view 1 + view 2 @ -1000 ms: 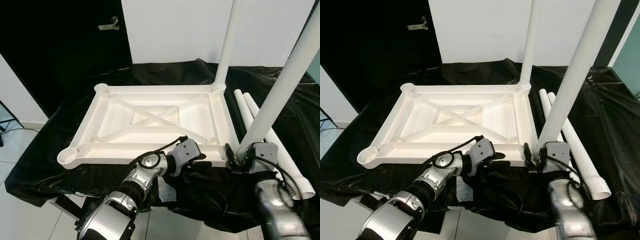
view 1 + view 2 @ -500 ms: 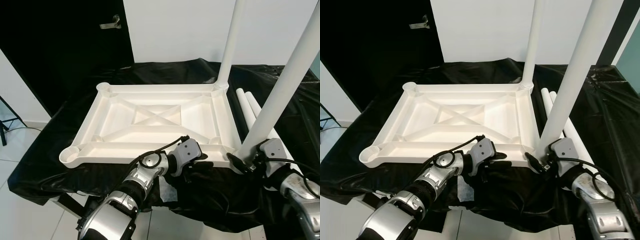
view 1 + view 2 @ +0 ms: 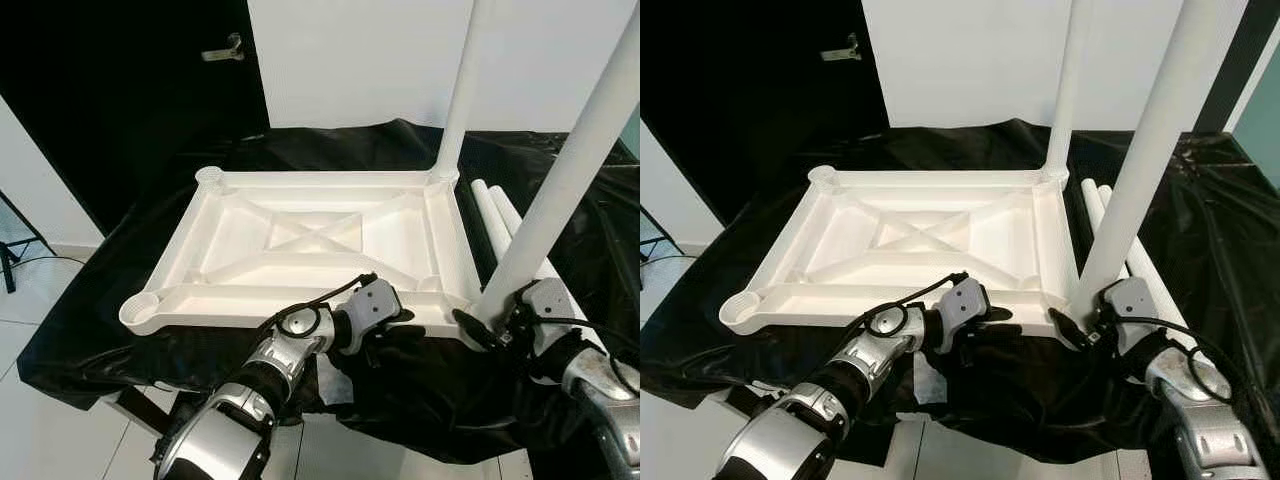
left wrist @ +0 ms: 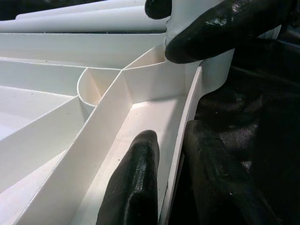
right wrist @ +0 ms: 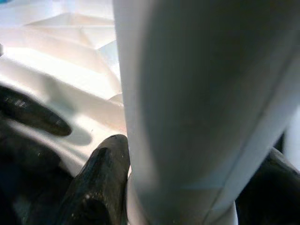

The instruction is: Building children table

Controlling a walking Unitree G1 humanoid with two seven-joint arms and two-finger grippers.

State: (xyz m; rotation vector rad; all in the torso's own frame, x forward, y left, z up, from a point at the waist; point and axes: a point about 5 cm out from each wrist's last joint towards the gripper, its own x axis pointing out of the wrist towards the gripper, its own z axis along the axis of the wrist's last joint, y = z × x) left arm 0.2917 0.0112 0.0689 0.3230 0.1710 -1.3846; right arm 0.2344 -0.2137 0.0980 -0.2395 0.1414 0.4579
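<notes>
The upturned white plastic tabletop lies on the black cloth. Left gripper pinches its near rim; right gripper clasps the tall white leg at the near corner socket. Best keep it plumb, turn it to screw it in.

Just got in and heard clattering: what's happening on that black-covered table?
The robot is assembling a white plastic children's table, whose tabletop lies upside down on the black cloth. The left gripper pinches the tabletop's near rim. The right gripper grips the base of a leg standing in the near right corner. Another leg stands in the far right corner; two spare legs lie alongside.
</notes>
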